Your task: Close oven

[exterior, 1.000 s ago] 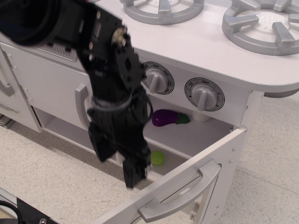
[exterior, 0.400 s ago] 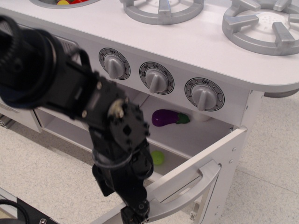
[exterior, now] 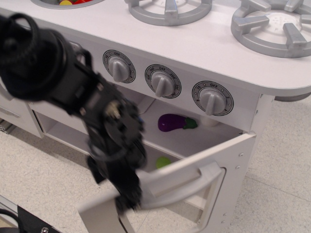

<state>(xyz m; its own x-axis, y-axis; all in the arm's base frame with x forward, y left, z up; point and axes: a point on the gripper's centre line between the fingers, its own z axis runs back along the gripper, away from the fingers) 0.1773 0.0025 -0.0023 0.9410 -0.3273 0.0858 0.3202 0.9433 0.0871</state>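
Observation:
The white oven [exterior: 199, 138] stands open under the three knobs. A purple toy eggplant [exterior: 170, 122] lies on its inner shelf and a green ball [exterior: 163, 161] lies below it. The oven door [exterior: 221, 158], hinged at the right, stands partly open with its grey bar handle [exterior: 194, 187] facing out. My black gripper [exterior: 127, 196] is blurred and sits against the outer face of the door near its free left edge. Its jaws do not show clearly.
Three grey knobs [exterior: 163, 82] run along the front panel. Two grey burners [exterior: 274, 26] sit on the white stovetop. A sink with coloured toys [exterior: 68, 2] is at the top left. The speckled floor [exterior: 277, 194] lies to the right.
My arm has dropped down and left to the door's free edge. The door has swung from wide open partway toward the oven.

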